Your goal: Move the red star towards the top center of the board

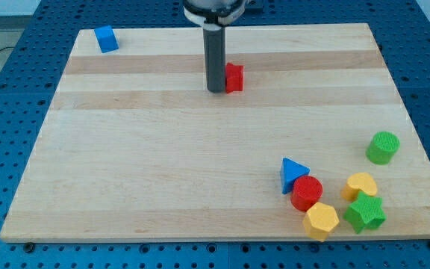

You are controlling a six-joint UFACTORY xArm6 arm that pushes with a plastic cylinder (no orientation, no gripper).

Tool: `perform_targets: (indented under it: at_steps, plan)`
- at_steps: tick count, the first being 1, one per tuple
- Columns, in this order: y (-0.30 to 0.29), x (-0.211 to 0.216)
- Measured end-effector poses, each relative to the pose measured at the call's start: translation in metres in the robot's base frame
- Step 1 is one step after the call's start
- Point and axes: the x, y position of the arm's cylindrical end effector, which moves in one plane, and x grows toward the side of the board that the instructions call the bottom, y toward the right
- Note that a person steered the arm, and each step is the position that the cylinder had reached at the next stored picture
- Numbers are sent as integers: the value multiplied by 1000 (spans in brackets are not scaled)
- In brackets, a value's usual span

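Note:
A small red block [234, 77], the red star by the task though its shape is partly hidden, sits near the top centre of the wooden board [163, 164]. My tip [216, 90] stands right against the red block's left side, touching it. The dark rod comes down from the view's top and hides the block's left edge.
A blue cube [107, 39] lies at the top left corner. At the bottom right lie a blue triangle [293, 173], a red cylinder [306, 193], a yellow hexagon [321, 220], a yellow block [360, 185], a green star [365, 214] and a green cylinder [383, 147].

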Motion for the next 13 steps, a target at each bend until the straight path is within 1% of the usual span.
perform_targets:
  at_steps: [2, 3, 4, 5, 6, 8, 9, 10, 11, 12, 13]
  plan:
    - [-2, -53]
    - [-21, -33]
    - [-29, 4]
    - [-18, 29]
    - [15, 21]
    - [16, -44]
    - [13, -40]
    - [17, 1]
    - [54, 5]
    - [68, -27]
    - [52, -57]
